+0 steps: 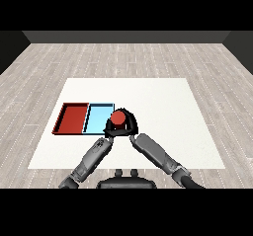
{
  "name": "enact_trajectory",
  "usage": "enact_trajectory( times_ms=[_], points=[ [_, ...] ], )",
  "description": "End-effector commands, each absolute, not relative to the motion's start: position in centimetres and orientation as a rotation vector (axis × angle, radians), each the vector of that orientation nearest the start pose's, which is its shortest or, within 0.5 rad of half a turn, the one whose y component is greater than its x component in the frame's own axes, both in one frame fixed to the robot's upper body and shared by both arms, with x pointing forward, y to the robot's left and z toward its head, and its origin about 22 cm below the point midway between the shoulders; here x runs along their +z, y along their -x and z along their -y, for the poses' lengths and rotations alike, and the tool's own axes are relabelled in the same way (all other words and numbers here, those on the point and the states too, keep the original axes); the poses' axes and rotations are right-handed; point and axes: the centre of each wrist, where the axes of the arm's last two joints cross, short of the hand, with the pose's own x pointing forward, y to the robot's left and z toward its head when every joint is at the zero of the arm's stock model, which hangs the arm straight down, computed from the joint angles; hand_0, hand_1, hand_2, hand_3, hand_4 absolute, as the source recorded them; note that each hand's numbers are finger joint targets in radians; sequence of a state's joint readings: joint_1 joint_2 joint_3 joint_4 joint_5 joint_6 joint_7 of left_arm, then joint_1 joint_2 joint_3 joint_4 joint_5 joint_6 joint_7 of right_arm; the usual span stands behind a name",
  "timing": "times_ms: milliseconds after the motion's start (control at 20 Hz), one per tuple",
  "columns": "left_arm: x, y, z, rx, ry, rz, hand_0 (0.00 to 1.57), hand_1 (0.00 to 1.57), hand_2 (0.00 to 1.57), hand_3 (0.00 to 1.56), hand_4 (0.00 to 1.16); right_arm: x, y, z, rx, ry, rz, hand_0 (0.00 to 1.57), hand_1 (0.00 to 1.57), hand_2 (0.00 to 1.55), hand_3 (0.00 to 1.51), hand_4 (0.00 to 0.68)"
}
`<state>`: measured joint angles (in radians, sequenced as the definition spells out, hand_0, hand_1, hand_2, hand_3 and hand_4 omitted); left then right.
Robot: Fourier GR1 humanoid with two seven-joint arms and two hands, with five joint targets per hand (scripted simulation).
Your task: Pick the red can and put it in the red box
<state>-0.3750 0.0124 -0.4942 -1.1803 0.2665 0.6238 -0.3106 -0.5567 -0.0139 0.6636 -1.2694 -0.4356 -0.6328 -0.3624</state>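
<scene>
one red can (117, 117), one red tray (72, 118), one light blue tray (98, 116), one table (163, 106)

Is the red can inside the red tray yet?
No. The red can is outside the red tray, by the light blue tray's right edge, with the right hand's fingers curled round it.

Two grey forearms, cylindrical and segmented, darker at the joints. Each terminates in a black hand: left hand (108, 130) at 7 o'clock of centre, right hand (129, 123) at 6 o'clock.
</scene>
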Motion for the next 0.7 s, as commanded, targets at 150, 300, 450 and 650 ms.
enact_trajectory(
  times_ms=[150,300,450,650],
  points=[
    [-0.4,-29.0,-8.4,0.053,-0.046,1.776,1.57,1.57,1.53,1.45,1.12,4.5,-28.1,3.7,0.126,-0.253,1.901,0.00,0.00,0.00,0.00,0.000],
    [-0.4,-29.6,-8.0,0.029,-0.071,1.796,1.57,1.57,1.54,1.46,1.13,4.1,-28.2,5.8,0.145,-0.257,1.875,0.00,0.00,0.00,0.00,0.000],
    [-1.7,-28.4,-9.1,0.039,-0.036,1.768,1.57,1.57,1.57,1.50,1.14,4.3,-28.1,5.2,0.105,-0.243,1.920,0.00,0.00,0.00,0.00,0.000],
    [-1.6,-27.7,-8.9,0.048,-0.062,1.724,1.57,1.57,1.57,1.51,1.15,5.2,-29.2,6.4,0.047,-0.217,1.946,0.00,0.00,0.00,0.00,0.000]
  ],
)
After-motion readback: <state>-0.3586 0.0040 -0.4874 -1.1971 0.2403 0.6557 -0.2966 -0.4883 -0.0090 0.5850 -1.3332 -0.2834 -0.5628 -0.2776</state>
